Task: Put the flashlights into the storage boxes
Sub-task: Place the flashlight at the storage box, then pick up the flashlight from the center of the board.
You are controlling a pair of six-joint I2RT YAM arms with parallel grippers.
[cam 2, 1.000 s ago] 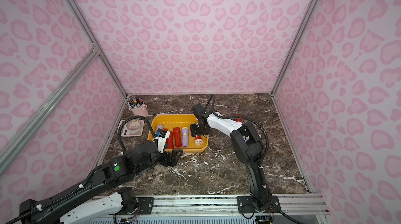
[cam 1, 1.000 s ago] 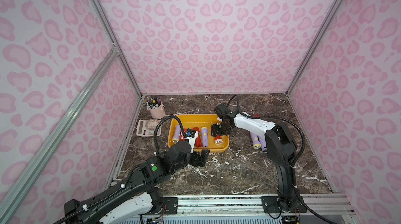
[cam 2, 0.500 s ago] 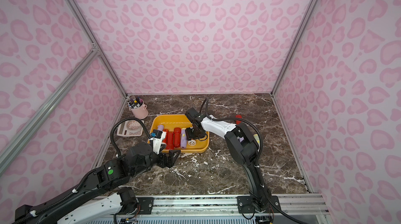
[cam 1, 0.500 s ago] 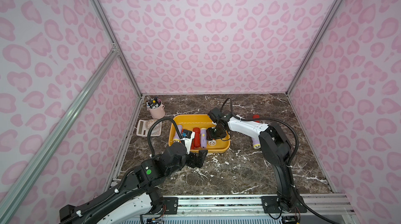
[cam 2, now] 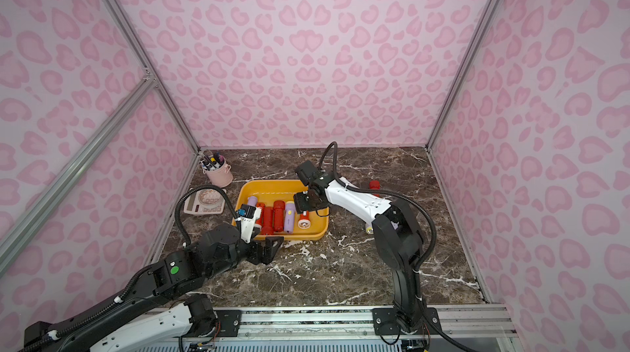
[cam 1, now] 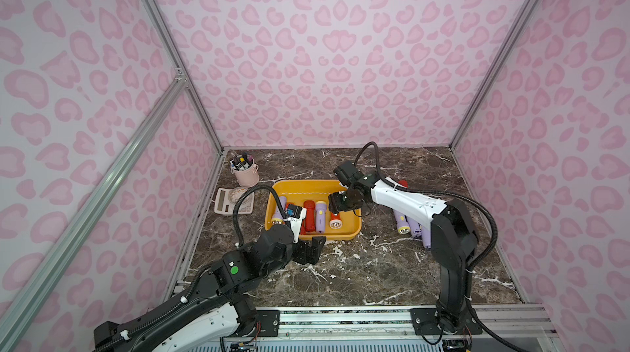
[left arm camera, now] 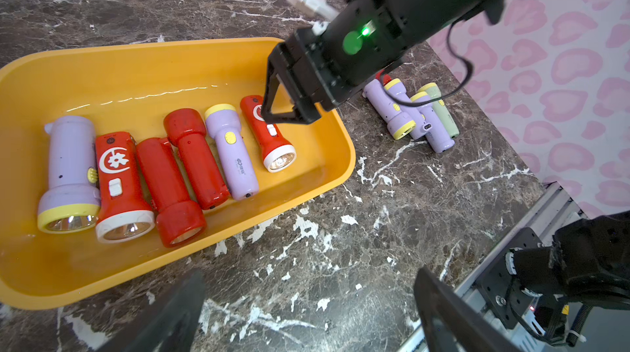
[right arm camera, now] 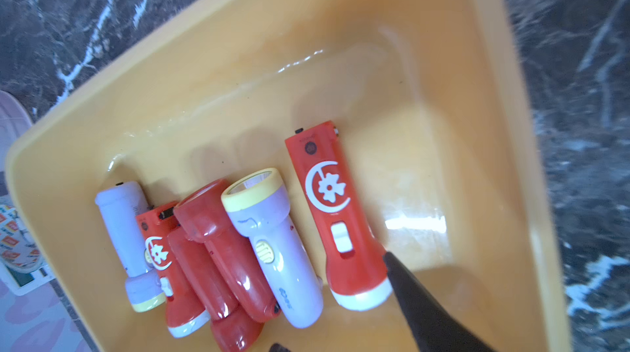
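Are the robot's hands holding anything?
The left gripper is open, holding nothing. The right gripper hangs over a red torch lying in the tray; it isn't gripping it.

Both top views hang high above the front rail (cam 1: 341, 314), side by side, facing the back wall (cam 1: 324, 60) and angled down on the whole marble tabletop (cam 1: 344, 275). The left wrist camera sits well above the yellow tray (left arm camera: 143, 60), looking across it toward the right side wall (left arm camera: 562, 77). The right wrist camera peers steeply down into that tray (right arm camera: 392, 60) from very near. All four views share the tray
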